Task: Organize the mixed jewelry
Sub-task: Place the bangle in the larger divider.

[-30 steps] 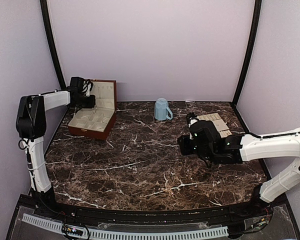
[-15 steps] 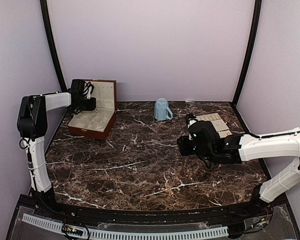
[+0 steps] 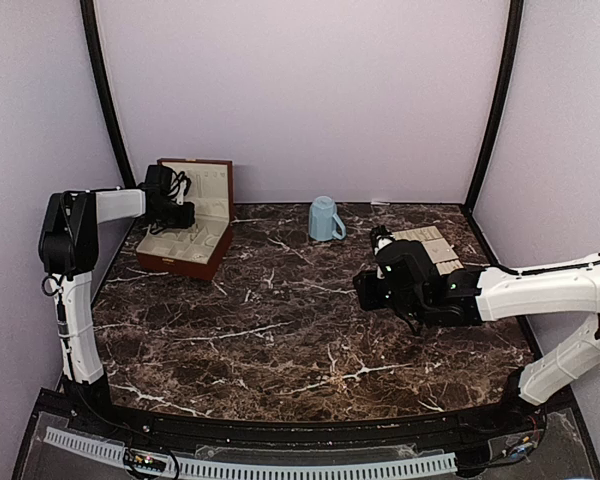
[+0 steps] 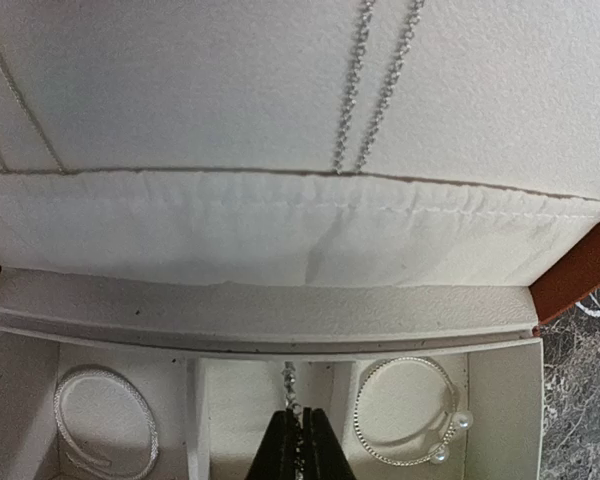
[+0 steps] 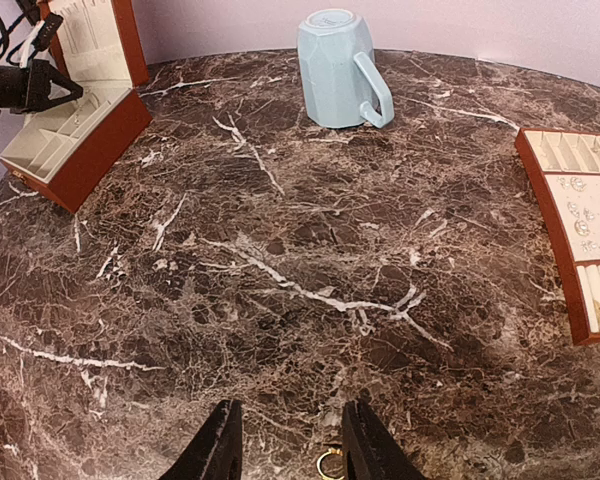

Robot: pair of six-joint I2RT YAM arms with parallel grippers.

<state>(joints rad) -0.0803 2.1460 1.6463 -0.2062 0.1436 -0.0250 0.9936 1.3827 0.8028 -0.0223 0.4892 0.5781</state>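
Note:
My left gripper is shut on a thin silver chain piece and holds it over the middle compartment of the open reddish-brown box. A silver bangle lies in the left compartment and a pearl-tipped bangle in the right one. Two fine chains hang on the lid lining. In the top view the left gripper is at the box. My right gripper is part open well above the marble, with a small gold ring lying below, seen between its fingers. Tiny silvery pieces lie in the cream-lined tray.
An upside-down light-blue mug stands at the back centre of the marble table. The tray lies at the right, just behind my right gripper. The box's lid stands upright near the left wall.
My left gripper has lowered slightly toward the box. The right arm has hardly moved.

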